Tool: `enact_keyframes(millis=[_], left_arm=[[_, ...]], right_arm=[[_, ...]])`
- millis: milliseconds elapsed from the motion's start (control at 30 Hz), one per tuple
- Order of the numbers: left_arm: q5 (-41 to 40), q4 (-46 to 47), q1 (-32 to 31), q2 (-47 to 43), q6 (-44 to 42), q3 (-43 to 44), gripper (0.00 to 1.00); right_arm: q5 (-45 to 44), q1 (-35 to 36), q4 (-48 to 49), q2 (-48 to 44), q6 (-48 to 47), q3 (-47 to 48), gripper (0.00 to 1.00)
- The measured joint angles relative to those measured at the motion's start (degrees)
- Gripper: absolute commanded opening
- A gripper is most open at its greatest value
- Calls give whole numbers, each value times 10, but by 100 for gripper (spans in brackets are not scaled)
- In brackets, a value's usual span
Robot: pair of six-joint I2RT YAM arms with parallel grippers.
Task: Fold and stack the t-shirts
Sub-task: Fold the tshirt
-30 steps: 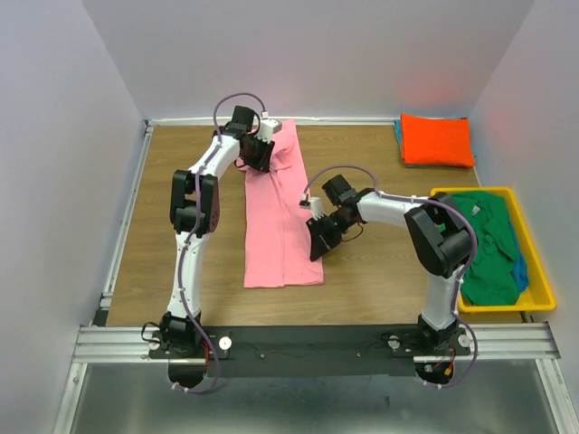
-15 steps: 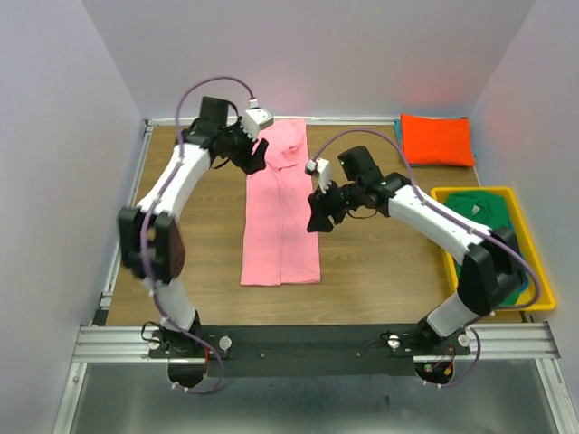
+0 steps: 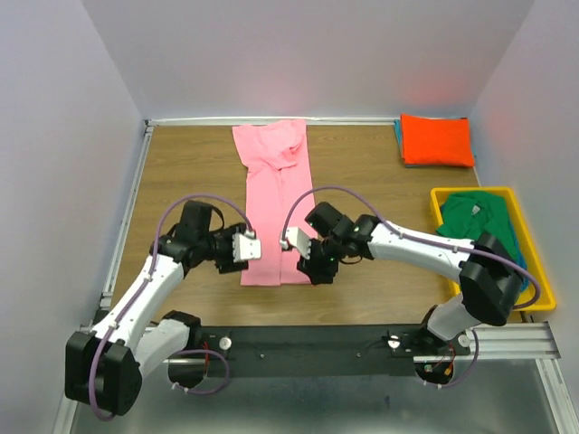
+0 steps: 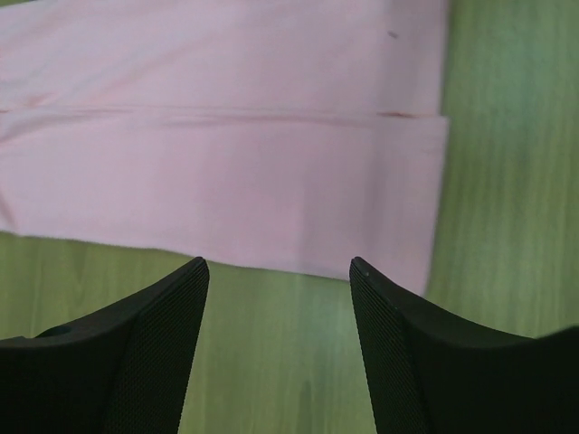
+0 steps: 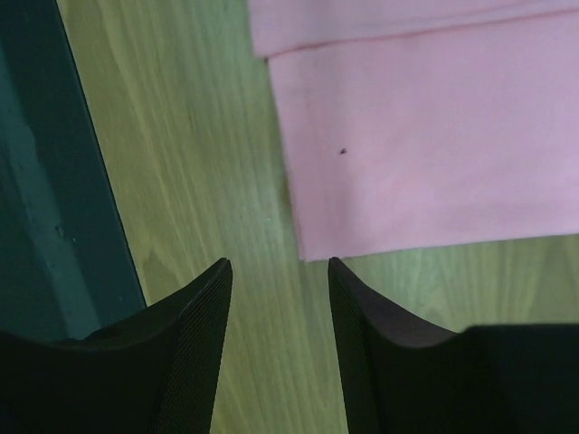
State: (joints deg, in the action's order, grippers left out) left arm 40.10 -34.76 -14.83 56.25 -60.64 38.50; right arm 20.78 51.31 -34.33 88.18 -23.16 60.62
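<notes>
Left arm lay low, reaching from the near-left corner toward the middle of the surface (image 3: 181,172), elbow bent. Left pincer (image 3: 242,251) sat at the left side of the pink t-shirt (image 3: 276,203), close to its near hem. In the wrist view its jaws stood wide apart with nothing between them, over bare wood just beside the cloth edge (image 4: 226,172).

Right arm stretched across from the near-right corner. Right pincer (image 3: 314,269) was at the shirt's near-right corner, jaws parted and empty, tips over wood beside the hem (image 5: 425,136).

Neither pincer touched the surface. In the top view, the fingertips were hidden under the wrist housings.

Pink t-shirt was folded into a long narrow strip running from the far edge toward the near edge, mid-surface. Lengthwise fold line visible, collar end rumpled.

Orange t-shirt (image 3: 437,140) lay folded in the far-right corner. Green t-shirt (image 3: 484,244) was heaped in the yellow bin (image 3: 543,280) at the right edge.
</notes>
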Motion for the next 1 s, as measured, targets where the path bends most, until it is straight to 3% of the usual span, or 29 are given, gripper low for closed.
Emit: enact_keyframes(millis=[167,500,833,1000], left_arm=[[-14,-39,-61,-25,-82,-43,68],[-114,-50,-139,24,-202,-62,66],[-181,-59,-186,75,-256,-63,59],[-201,-65,-198,101,-267,-63,57]], right_arm=[[-37,25,37,8,-25,-58,50],[-67,39,111,30,-60,-81,49],[-72,62,148,46,-87,-105,47],[-72,62,163,47,-93,-109,42]])
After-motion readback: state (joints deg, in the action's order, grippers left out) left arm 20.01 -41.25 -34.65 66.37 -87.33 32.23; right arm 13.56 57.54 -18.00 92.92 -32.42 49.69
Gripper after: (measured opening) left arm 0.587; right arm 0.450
